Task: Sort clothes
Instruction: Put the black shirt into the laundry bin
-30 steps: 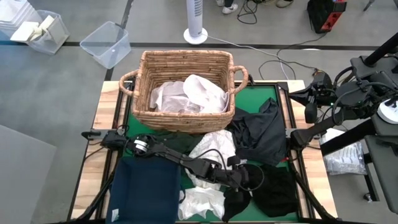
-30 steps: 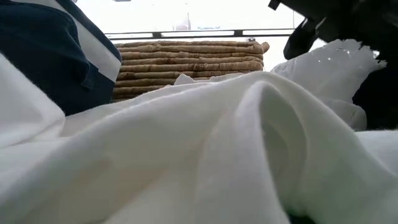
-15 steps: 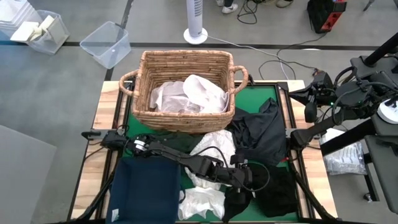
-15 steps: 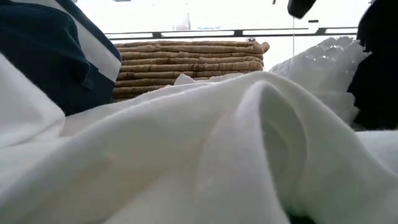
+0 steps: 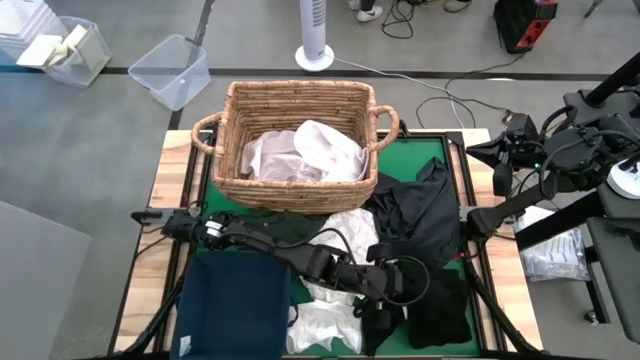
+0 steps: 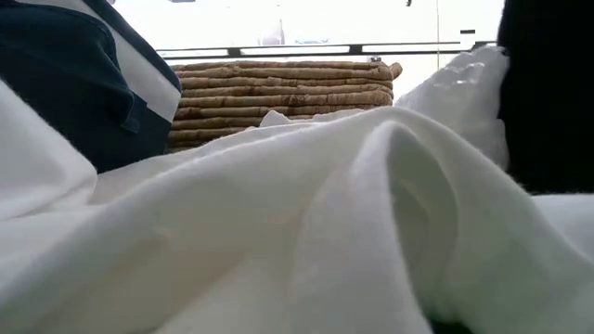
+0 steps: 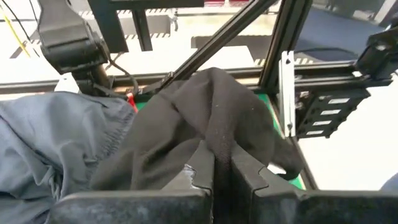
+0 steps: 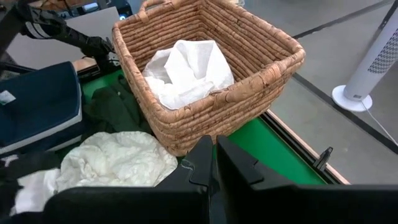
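Note:
My left gripper (image 5: 388, 283) (image 7: 222, 163) reaches across the near right part of the table and is shut on a black garment (image 5: 432, 312) (image 7: 211, 106) (image 6: 549, 93). A dark grey garment (image 5: 415, 212) (image 7: 50, 143) lies just beyond it. White garments lie crumpled on the green mat (image 5: 345, 235) (image 5: 325, 325) (image 8: 118, 163) and fill the low view (image 6: 278, 223). More white clothes (image 5: 305, 150) (image 8: 183, 71) sit inside the wicker basket. My right gripper (image 5: 498, 168) (image 8: 214, 163) waits shut at the table's right edge, holding nothing. My left gripper pinches a raised fold of the black garment (image 7: 219, 134) between its two fingers, slanting in from the table's left and above. The cloth rises to a peak at the fingers and drapes down on both sides. Its lower part (image 5: 440, 325) lies on the table.
The tan wicker basket (image 5: 232, 135) (image 8: 261, 74) (image 6: 278, 97) stands at the table's far middle. The navy fabric bin (image 5: 235, 305) (image 8: 37, 106) (image 6: 65, 83) sits at the near left. A dark green cloth (image 8: 115, 109) lies in front of the basket. A clear tub and a fan stand on the floor beyond.
My left gripper has risen, staying shut on the black garment. The garment has been drawn up and bunched narrower under the fingers; in the low view its black cloth has climbed to fill the right edge.

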Controlling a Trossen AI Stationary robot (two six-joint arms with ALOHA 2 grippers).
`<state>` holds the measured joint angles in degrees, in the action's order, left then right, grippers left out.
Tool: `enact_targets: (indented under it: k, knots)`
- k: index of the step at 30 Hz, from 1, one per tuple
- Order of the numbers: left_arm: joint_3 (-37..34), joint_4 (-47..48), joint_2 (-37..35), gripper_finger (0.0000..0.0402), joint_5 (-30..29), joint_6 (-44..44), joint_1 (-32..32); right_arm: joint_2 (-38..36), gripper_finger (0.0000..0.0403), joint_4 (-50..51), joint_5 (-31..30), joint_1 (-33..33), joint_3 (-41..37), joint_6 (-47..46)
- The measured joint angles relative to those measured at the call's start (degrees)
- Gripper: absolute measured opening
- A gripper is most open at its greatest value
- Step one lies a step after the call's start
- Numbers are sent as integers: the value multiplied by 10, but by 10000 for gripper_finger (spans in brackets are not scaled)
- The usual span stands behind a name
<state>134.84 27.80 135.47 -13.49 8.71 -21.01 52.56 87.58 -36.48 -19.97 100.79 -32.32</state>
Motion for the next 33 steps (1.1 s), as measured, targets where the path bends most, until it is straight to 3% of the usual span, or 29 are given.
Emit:
enact_targets:
  k: [25, 33]
  knots:
    - [1, -4, -119, 0, -28, 31, -31, 0, 13, 0, -11, 0, 0, -2]
    - [1, -8, -172, 0, -102, -5, -61, 1, 13, 0, -11, 0, 0, -8]
